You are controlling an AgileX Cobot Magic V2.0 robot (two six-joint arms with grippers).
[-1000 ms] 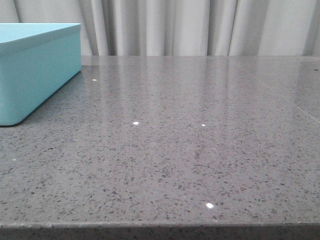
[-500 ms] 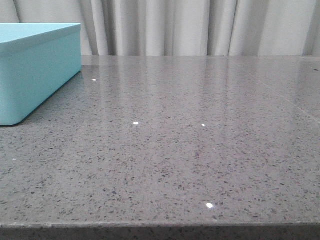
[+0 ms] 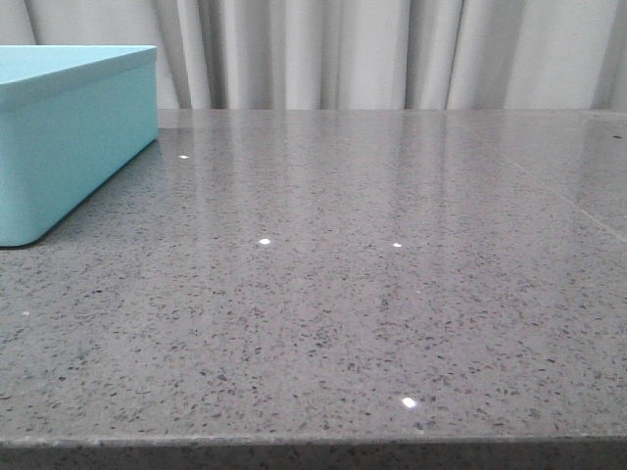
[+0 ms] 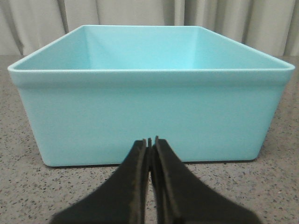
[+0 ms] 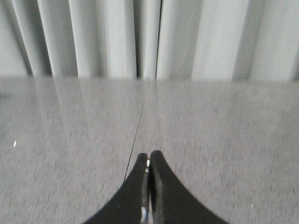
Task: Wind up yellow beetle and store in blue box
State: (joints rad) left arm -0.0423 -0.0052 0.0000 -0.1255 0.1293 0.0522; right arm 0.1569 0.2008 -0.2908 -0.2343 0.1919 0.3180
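Sitting open — blue box (image 4: 149, 116) — nothing visible inside

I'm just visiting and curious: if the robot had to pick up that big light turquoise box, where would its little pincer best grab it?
Probably the thin top rim of the light turquoise rectangular box, approached from above with one finger inside and one outside. The smooth walls look far too wide for the left gripper, now shut before the near wall; the open top exposes the rim.
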